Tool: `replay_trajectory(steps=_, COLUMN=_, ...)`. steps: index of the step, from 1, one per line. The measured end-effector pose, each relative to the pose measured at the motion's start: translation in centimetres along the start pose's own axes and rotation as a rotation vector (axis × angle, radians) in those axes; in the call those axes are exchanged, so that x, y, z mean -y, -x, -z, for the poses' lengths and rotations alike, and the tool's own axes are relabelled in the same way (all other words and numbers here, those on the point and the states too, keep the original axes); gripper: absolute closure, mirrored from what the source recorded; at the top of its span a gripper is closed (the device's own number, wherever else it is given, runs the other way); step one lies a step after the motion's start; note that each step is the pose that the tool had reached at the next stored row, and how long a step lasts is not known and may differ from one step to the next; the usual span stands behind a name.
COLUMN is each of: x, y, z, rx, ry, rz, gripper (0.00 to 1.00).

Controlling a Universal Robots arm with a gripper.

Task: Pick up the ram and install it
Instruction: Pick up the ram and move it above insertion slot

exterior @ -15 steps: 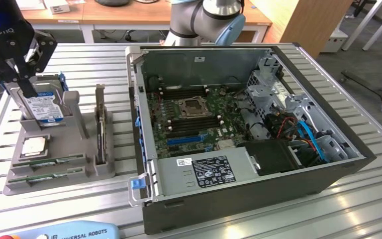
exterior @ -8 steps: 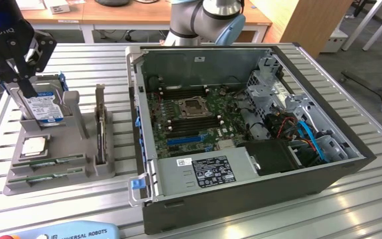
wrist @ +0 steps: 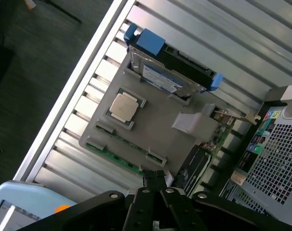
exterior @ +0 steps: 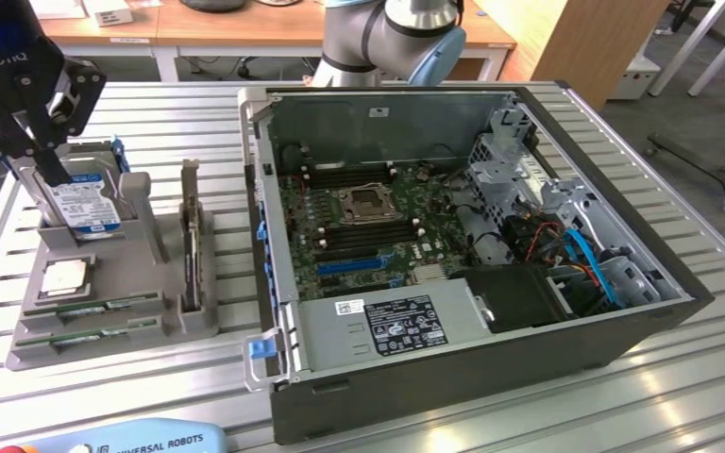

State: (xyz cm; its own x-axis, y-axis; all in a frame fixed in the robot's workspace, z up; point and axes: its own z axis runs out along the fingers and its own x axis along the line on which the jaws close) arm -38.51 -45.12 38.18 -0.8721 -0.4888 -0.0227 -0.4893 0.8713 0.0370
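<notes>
- Gripper point(exterior: 30, 157): black two-finger pincer on the Universal Robots arm, at ten o'clock in the exterior view. It points down and hangs above the grey parts holder point(exterior: 124, 354). In the wrist view the gripper point(wrist: 156, 179) has its fingers pressed together, with nothing between them.
- The ram point(exterior: 91, 332): thin green stick lying on edge in a slot along the holder's near rim, at eight o'clock in the exterior view. In the wrist view the ram point(wrist: 115, 160) sits apart from the fingertips, untouched. A second green strip lies parallel, just beside it.
- Processor chip point(exterior: 63, 276): square and silver, seated in the holder just beyond the ram slots.
- Hard drive point(exterior: 82, 204): upright in the holder's far end with blue side rails, close by the fingers in the exterior view.
- Expansion card point(exterior: 190, 247): dark, standing on edge along the holder's three o'clock side, between the holder and the case.
- Computer case point(exterior: 665, 311): side panel off, at the picture's centre to three o'clock. The motherboard point(exterior: 337, 250) is exposed, well apart from the gripper.
- Power supply point(exterior: 388, 326): grey box with a label, at the case's six o'clock.
- Teach pendant point(exterior: 124, 440): pale blue, at seven o'clock on the slatted table point(exterior: 186, 123).
</notes>
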Motion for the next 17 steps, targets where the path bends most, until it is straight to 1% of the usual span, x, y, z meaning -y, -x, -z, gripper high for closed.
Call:
replay_trajectory(steps=9, x=0.0, y=0.0, z=-0.01, rx=-0.004, ry=0.0013, rz=0.095, gripper=0.9)
replay_trajectory(steps=17, x=0.0, y=0.0, z=-0.03, rx=-0.0092, ry=0.0044, rz=0.234, gripper=0.9)
